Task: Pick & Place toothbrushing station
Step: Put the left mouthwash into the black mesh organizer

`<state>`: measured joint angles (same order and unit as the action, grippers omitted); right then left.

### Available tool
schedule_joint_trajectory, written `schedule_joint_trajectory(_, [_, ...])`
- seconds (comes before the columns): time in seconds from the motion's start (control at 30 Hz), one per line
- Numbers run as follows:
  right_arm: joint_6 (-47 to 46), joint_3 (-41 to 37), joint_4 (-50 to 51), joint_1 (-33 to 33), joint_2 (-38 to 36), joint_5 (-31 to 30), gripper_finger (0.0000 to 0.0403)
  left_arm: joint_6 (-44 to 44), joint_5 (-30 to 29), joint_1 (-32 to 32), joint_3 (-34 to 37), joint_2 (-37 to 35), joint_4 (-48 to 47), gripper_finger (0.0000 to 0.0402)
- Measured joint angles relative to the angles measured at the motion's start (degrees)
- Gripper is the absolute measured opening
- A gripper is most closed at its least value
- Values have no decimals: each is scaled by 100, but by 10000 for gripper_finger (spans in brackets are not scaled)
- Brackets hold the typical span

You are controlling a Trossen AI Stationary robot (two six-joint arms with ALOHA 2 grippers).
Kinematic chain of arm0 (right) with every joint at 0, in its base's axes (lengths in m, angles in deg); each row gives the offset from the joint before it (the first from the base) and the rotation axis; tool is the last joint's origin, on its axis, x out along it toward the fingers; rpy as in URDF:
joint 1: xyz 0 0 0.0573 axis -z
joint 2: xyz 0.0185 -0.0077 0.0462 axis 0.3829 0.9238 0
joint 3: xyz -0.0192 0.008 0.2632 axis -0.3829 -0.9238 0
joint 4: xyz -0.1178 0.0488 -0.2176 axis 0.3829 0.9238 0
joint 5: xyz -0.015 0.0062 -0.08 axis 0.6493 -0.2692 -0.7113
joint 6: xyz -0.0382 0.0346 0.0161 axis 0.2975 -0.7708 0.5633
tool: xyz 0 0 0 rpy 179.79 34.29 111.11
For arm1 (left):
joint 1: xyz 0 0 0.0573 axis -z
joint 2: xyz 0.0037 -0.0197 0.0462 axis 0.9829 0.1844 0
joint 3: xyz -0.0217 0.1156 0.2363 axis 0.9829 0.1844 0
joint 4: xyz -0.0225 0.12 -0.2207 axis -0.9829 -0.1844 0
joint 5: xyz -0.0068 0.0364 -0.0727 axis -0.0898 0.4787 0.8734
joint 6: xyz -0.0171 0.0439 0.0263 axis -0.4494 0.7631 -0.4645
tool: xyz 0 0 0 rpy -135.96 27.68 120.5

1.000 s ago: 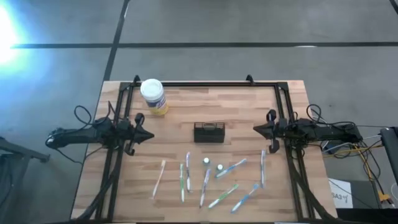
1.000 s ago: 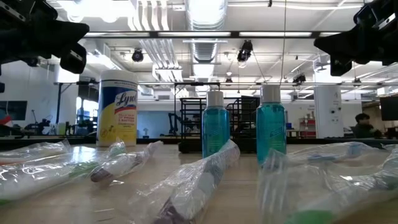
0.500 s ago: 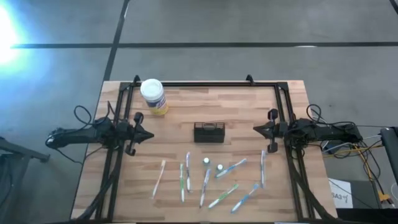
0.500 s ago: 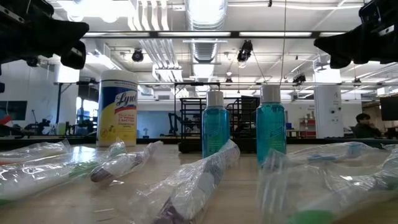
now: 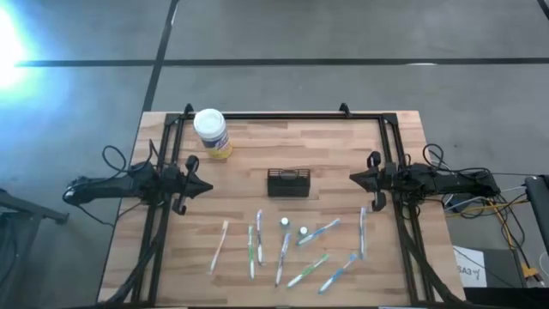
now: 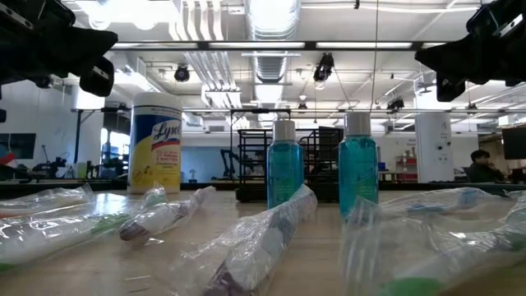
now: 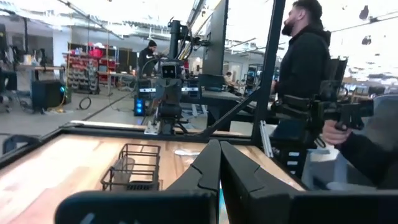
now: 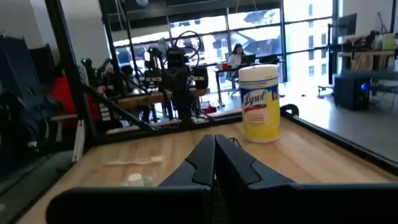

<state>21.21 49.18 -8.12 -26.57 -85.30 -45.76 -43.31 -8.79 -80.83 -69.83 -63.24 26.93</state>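
The toothbrushing station, a small black mesh box (image 5: 287, 182), stands on its base at the middle of the wooden table; it also shows in the left wrist view (image 7: 133, 168). My left gripper (image 5: 208, 186) hovers shut and empty at the table's left side, pointing toward the box. My right gripper (image 5: 352, 178) hovers shut and empty at the right side, also pointing toward it. Both sit high in the low view, left (image 6: 99, 62) and right (image 6: 427, 57).
A white-lidded wipes jar with a yellow label (image 5: 211, 131) stands at the far left. Several wrapped toothbrushes (image 5: 287, 249) lie near the front edge, and two small blue bottles (image 6: 283, 164) stand just in front of the box. A black frame (image 5: 283, 115) borders the table. A person (image 7: 305, 81) stands beyond the table.
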Motion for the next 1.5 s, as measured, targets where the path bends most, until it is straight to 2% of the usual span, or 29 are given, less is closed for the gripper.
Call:
schedule_joint_trajectory(0.1, [124, 0, -103, 0, -1, -2, 8, -241, -277, 0, 0, 2, 2, 7])
schedule_joint_trajectory(0.27, [1028, 0, -123, -2, -1, -7, 8, -526, -1091, 0, -8, 67, 1, 6])
schedule_joint_trajectory(0.37, [1399, 0, -159, -2, -1, -8, 8, -481, -1213, 2, -210, 328, 10, 3])
schedule_joint_trajectory(0.5, [1876, 2, -369, -2, 1, 5, 8, -417, -1237, 4, -765, 1032, -28, 3])
schedule_joint_trajectory(0.83, [1472, 4, -496, -5, -8, 150, 8, 241, -1290, 55, -3259, 3654, -1076, 2])
schedule_joint_trajectory(1.0, [1128, 4, -592, -4, -9, 141, 8, -41, -1886, 53, -4721, 4875, -2329, 12])
schedule_joint_trajectory(1.07, [1028, 4, -609, -4, -10, 139, 8, -164, -1900, 63, -5239, 5366, -2980, 19])
schedule_joint_trajectory(1.33, [627, 4, -556, -4, -1, 139, 8, -196, -1705, 484, -6881, 7200, -3844, 70])
schedule_joint_trajectory(1.5, [589, 4, -544, -4, 4, 141, 8, -13, -1616, 788, -8280, 8317, -4922, 122])
